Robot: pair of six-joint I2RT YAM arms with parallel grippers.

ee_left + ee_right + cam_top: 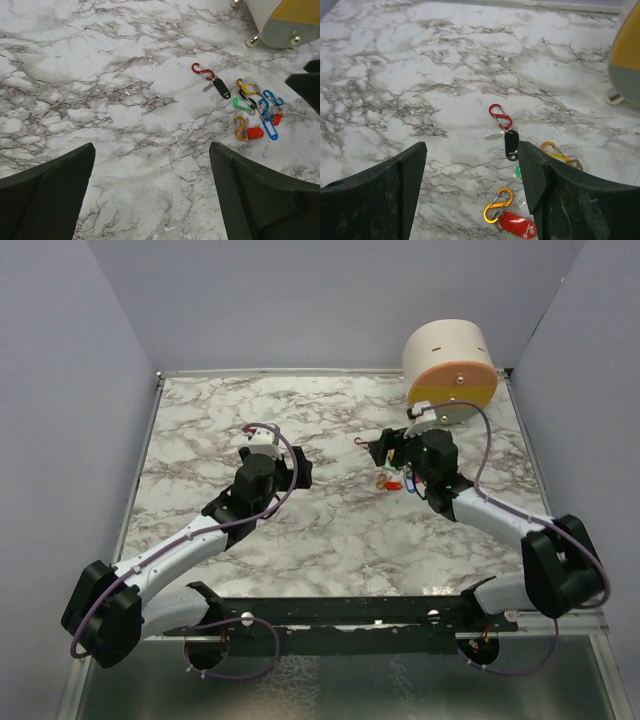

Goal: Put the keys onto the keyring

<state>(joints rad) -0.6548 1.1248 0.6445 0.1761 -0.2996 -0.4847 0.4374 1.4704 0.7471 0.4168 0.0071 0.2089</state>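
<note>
The keys and keyring loops lie as a small heap on the marble table (330, 520). A red loop (500, 116) with a silver key (495, 135) and a black head (511, 145) lies a little apart. An orange loop (498, 205) is linked to a red-headed key (517, 225). In the left wrist view the heap shows a yellow head (248, 89), a green piece (242, 104) and blue loops (271, 98). My right gripper (472, 190) hovers open just over the heap (392, 481), holding nothing. My left gripper (150, 200) stands open, well left of the heap.
A beige drum with a partly yellow face (450, 370) lies at the back right, close behind the heap. Grey walls enclose the table on three sides. A black rail (330, 612) runs along the near edge between the arm bases.
</note>
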